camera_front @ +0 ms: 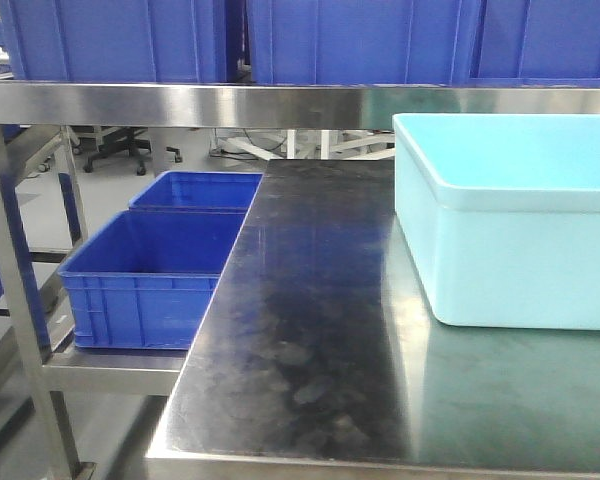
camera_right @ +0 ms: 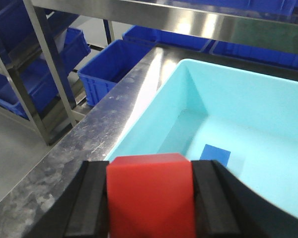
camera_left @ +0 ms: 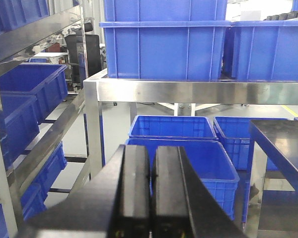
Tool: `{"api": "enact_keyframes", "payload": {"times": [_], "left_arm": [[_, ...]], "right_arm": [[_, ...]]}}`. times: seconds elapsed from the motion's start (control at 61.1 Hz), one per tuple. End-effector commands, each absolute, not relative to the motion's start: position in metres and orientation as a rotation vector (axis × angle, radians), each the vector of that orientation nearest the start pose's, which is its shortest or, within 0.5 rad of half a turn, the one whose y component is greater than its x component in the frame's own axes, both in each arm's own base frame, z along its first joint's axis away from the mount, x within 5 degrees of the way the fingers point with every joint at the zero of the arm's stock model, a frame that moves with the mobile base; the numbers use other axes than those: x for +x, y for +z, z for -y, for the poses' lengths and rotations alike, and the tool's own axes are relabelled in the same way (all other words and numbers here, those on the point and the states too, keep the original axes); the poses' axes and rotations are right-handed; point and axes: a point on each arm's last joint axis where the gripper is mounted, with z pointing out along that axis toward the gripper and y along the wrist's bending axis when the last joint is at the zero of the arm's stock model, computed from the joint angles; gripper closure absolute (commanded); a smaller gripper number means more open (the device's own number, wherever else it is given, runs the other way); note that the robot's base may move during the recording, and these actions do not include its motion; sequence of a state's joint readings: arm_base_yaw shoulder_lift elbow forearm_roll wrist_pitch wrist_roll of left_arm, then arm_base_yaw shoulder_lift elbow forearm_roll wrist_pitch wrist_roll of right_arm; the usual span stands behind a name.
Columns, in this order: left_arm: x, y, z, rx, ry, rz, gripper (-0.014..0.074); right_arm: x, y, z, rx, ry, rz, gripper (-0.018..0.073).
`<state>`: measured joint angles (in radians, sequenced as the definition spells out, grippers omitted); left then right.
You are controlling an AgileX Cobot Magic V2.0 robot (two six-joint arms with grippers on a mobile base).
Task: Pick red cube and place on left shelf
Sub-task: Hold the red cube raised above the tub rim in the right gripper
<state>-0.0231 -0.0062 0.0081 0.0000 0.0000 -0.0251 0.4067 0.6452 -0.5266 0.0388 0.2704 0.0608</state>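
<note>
In the right wrist view my right gripper (camera_right: 150, 198) is shut on the red cube (camera_right: 150, 191), held above the near left corner of the light blue tub (camera_right: 188, 99). A small blue square (camera_right: 215, 154) lies on the tub's floor. In the left wrist view my left gripper (camera_left: 151, 188) is shut and empty, pointing at the steel shelf rack (camera_left: 188, 91) and the blue bins. Neither gripper nor the cube shows in the front view, where the tub (camera_front: 510, 225) stands on the steel table (camera_front: 310, 340).
Blue bins (camera_front: 150, 270) sit on the lower left shelf beside the table. More blue bins (camera_left: 164, 39) stand on the upper shelf. A steel upright (camera_front: 20, 300) rises at the left. Another rack with blue bins (camera_right: 35, 69) stands left of the table.
</note>
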Motion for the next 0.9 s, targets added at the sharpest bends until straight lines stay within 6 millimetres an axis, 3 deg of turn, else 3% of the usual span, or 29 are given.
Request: {"api": "enact_keyframes", "payload": {"times": [0.0,0.884], "left_arm": [[0.0551,0.2111,0.0012,-0.003,-0.038,-1.409,0.0495],[0.0551,0.2111,0.0012,-0.003,-0.038,-1.409,0.0495]], "right_arm": [[0.1231,0.3281,-0.0529,-0.274,0.368,-1.705,0.0503],[0.1230,0.3283,-0.0528,-0.273,0.368,-1.700,0.0503]]}}
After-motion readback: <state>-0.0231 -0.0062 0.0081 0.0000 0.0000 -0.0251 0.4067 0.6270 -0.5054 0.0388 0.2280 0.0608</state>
